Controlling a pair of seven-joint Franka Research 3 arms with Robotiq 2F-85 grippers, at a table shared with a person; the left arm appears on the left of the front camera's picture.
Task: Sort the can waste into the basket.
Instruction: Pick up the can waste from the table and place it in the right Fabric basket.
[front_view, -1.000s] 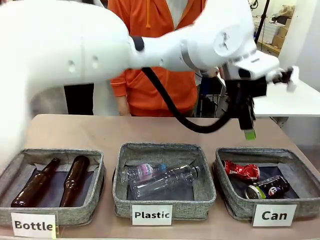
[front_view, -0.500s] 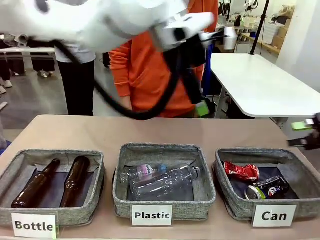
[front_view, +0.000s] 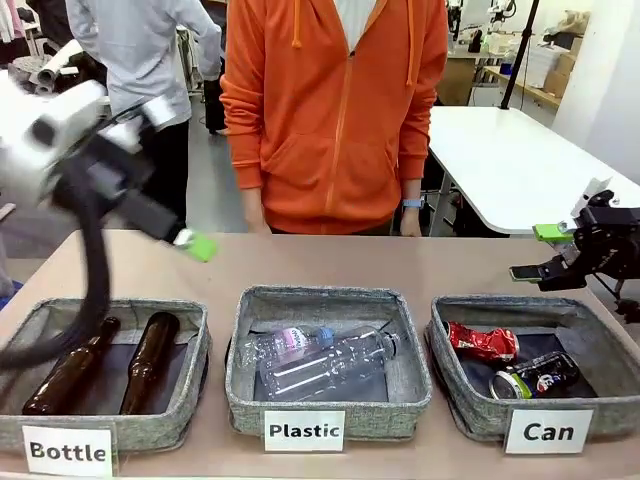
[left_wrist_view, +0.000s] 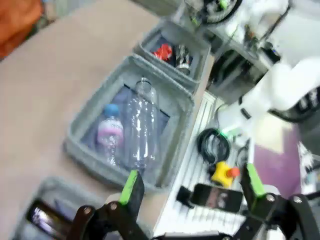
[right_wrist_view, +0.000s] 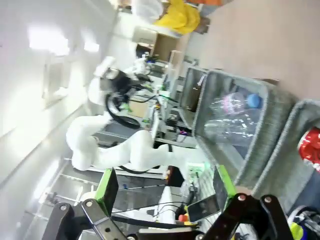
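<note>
The red crushed can (front_view: 483, 341) and the black can with a silver top (front_view: 535, 375) both lie inside the grey "Can" basket (front_view: 462, 408) at the front right. My right gripper (front_view: 537, 252) hovers open and empty just above that basket's far right corner. My left gripper (front_view: 188, 240), blurred by motion, hangs over the table behind the "Bottle" basket. The left wrist view shows the left gripper (left_wrist_view: 192, 182) open and empty, with the red can (left_wrist_view: 163, 51) and black can (left_wrist_view: 181, 56) far off. The right wrist view has the right gripper (right_wrist_view: 166, 184) open, the red can (right_wrist_view: 312, 145) at the edge.
The "Plastic" basket (front_view: 245, 400) in the middle holds clear bottles (front_view: 325, 360). The "Bottle" basket (front_view: 195, 385) at the left holds two brown glass bottles (front_view: 150, 360). A person in an orange hoodie (front_view: 335, 110) stands at the far edge. A white table (front_view: 510, 165) stands behind right.
My left arm has swung from above the "Can" basket across the table to the far left. My right gripper has come in from the right edge toward the "Can" basket.
</note>
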